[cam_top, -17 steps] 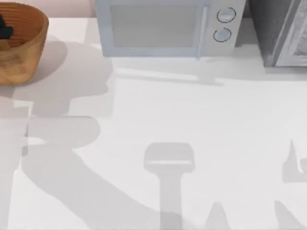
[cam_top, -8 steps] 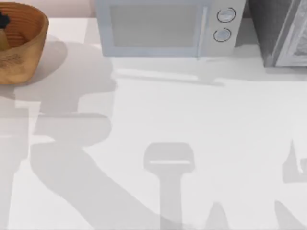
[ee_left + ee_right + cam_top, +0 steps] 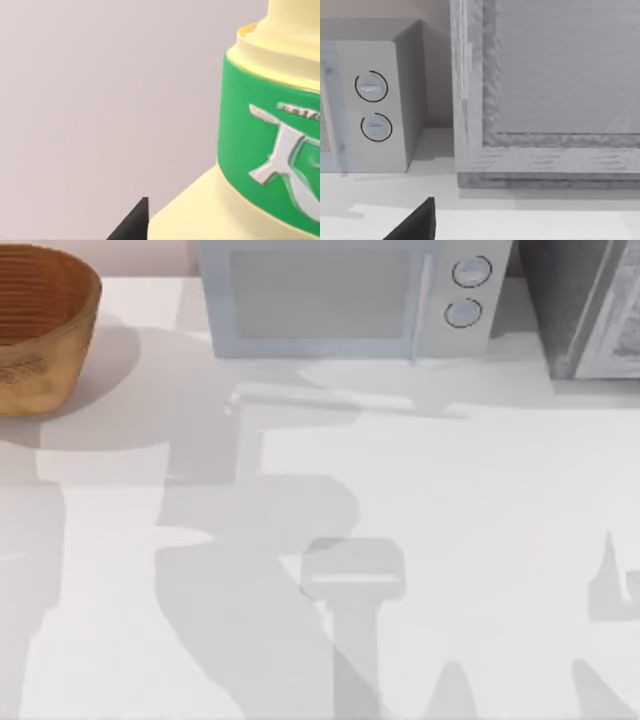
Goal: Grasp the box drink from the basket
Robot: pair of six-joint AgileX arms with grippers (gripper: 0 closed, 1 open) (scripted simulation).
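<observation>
The basket (image 3: 45, 325) is located at the upper left of the top view, on the white table (image 3: 480, 500), partly cut off by the frame's left edge. Its ribbed orange-brown interior is exposed, and nothing can be made out inside it. A white microwave (image 3: 350, 295) is positioned along the upper edge, to the right of the basket and well apart from it; two round dials (image 3: 468, 290) are seen on its right panel. A grey cabinet (image 3: 590, 305) occupies the upper right corner.

In the left wrist view, the box drink (image 3: 270, 145), cream-coloured with a green band, is presented very close to the camera at the right of the frame. One dark fingertip (image 3: 135, 222) of the left gripper is visible at the lower edge, just beside the drink. The jaws are closed on the drink.

In the right wrist view, the microwave (image 3: 375, 105) and cabinet (image 3: 550, 95) are faced, with one dark fingertip (image 3: 417, 222) at the lower edge. The state of the right gripper's jaws cannot be told.
</observation>
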